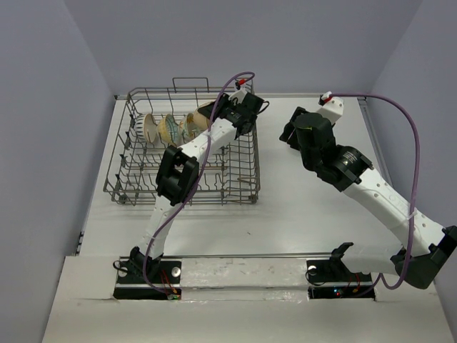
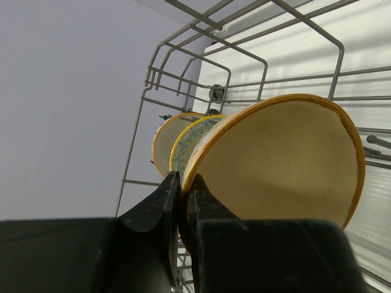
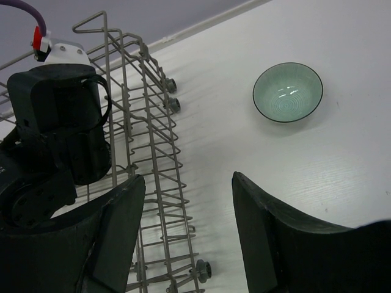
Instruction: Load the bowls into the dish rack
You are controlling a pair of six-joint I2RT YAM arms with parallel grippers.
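My left gripper [image 1: 220,113] is shut on the rim of the plain tan bowl [image 1: 207,113], held on edge inside the back of the grey wire dish rack [image 1: 118,166]. In the left wrist view the fingertips [image 2: 172,189] pinch the tan bowl's [image 2: 287,165] rim. A floral bowl [image 2: 186,143] and another bowl [image 2: 162,137] stand right behind it. Three bowls [image 1: 170,129] stand on edge in a row in the rack. My right gripper [image 1: 288,134] is open and empty, right of the rack. The pale teal bowl [image 3: 288,93] sits upright on the table ahead of the right gripper [image 3: 186,189].
The rack's right wall with small wheels [image 3: 173,104] runs beside my right gripper's left finger. The left arm's wrist [image 3: 58,116] hangs over the rack. Walls close the table at the back and both sides.
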